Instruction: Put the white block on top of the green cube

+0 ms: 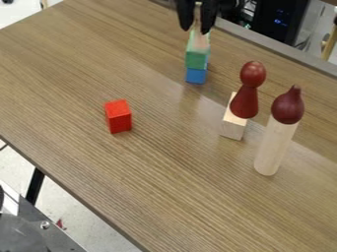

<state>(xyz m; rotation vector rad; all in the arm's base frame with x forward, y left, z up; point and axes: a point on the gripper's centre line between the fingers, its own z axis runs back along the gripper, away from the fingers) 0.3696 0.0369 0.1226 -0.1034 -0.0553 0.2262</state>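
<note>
Looks like time to set down the white block [201, 41], pinched in the claw [197, 31], at the top of the green cube [196, 60], above the blue block [196, 76]. Cannot tell if touching. Next, check for a flat fit, let go gently, then lift straight up.

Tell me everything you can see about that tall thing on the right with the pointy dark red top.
The pale, smooth cylinder looks like wood and stands upright on the brown table. On it sits a glossy, dark red, onion-shaped piece, narrowing to a small tip. Nothing else appears to touch either.
</note>
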